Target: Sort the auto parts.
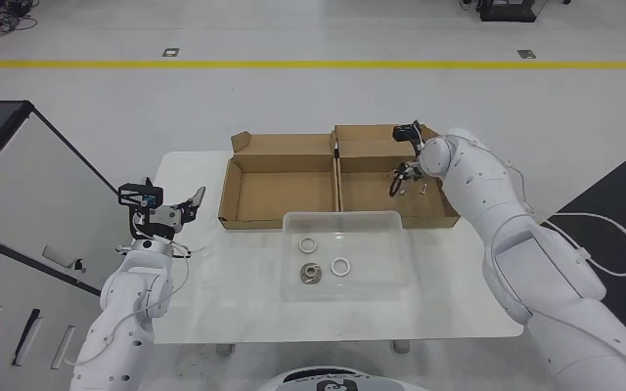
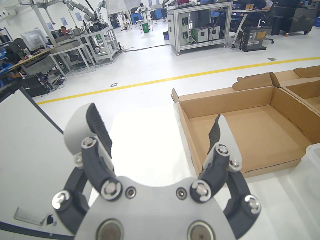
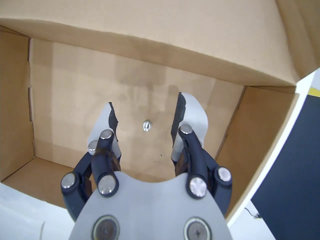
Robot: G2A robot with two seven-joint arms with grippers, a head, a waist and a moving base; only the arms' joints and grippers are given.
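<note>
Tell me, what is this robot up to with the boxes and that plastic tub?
It is sorting small auto parts. The right gripper hangs open over the right cardboard box, where a small bolt lies on the box floor below it. Two rings and a metal part lie in the clear tub near the front of the table. The left gripper is open and empty, off by the table's left side.

A white table [image 1: 245, 293] carries two open cardboard boxes side by side along its far edge, the left box [image 1: 279, 156] and the right box [image 1: 367, 147]. Just in front of them sits a clear plastic bin [image 1: 342, 217] holding two white rings [image 1: 308, 244] [image 1: 340, 266] and a grey metal part [image 1: 309, 273]. The right gripper [image 1: 399, 181] hangs inside the right box. The left gripper [image 1: 186, 205], fingers spread, is above the table's left edge.
</note>
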